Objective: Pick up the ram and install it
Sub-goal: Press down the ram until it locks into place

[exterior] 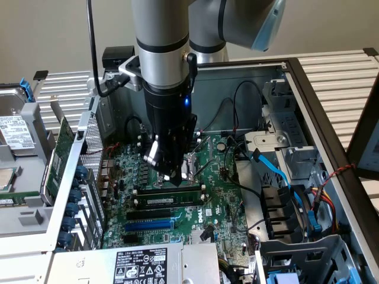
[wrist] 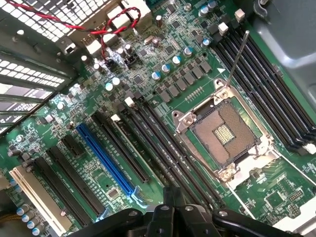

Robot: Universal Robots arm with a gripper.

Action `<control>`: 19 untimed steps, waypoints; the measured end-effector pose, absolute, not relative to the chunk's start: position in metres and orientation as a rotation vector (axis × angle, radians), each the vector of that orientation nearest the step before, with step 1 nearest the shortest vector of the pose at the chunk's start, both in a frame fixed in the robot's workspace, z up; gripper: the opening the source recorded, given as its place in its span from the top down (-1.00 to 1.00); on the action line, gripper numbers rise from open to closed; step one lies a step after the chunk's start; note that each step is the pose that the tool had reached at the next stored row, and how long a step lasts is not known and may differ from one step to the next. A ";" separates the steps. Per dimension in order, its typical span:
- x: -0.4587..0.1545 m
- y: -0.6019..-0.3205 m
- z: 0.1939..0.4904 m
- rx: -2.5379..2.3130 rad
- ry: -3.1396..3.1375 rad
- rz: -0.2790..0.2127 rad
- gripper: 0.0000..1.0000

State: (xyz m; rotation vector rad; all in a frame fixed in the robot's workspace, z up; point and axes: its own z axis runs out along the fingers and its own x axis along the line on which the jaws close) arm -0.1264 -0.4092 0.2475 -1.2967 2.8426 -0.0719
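Currently your claw [exterior: 171, 175] stands closed just over the seated ram [exterior: 170, 191], a thin, brittle stick; grip its long edges.

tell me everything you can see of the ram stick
The ram is a long, narrow green circuit-board stick with dark chips along its face. It stands on edge in one of the black memory slots on the motherboard, lengthwise along the slot, just below the CPU socket in the exterior view. The gripper is directly above it, shut, its tip still in the air above the stick; there is no contact yet.
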 end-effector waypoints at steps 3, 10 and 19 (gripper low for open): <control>-0.126 -0.409 0.247 -1.250 2.847 -0.085 0.80; -0.126 -0.409 0.246 -1.138 2.866 -0.106 0.80; -0.126 -0.409 0.246 -0.926 2.947 -0.112 0.80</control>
